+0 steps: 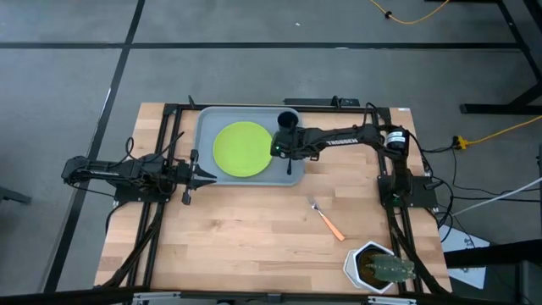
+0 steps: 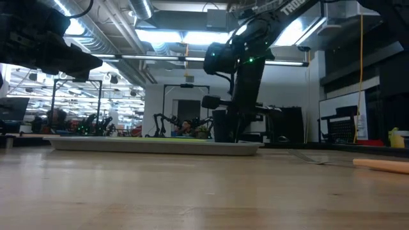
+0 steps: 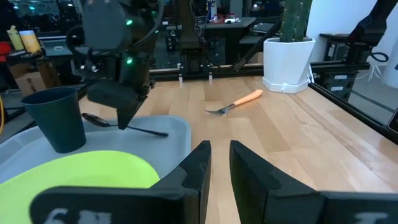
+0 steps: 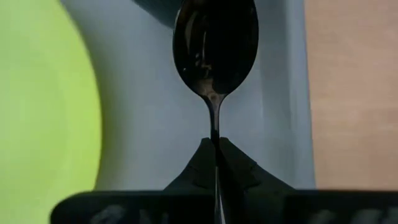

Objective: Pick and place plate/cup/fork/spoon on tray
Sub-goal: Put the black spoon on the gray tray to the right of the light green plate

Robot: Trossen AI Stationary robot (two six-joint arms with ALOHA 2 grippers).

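Note:
The grey-blue tray (image 1: 254, 117) lies at the table's far middle. The lime-green plate (image 1: 243, 149) lies flat in it, and the black cup (image 1: 288, 120) stands upright in its far right corner. My right gripper (image 1: 288, 152) is over the tray's right part, between plate and rim, shut on the dark spoon (image 4: 214, 43). The orange-handled fork (image 1: 327, 220) lies on the bare wood to the near right of the tray. My left gripper (image 3: 221, 168) waits at the tray's near left corner, with a narrow gap between its fingers and nothing in it. My right gripper pinches the spoon's thin handle (image 4: 214, 134) between its two fingertips, close to the bowl. The fingers (image 3: 122, 118) come from above, pointing down. The spoon lies level and low over the tray floor, bowl (image 3: 93, 118) toward the cup. Whether it touches the tray I cannot tell.
A white hexagonal pot with a cactus (image 1: 377, 267) stands at the table's near right corner. Bare wood stretches across the table's near half. Black frame rails run along the left and right sides.

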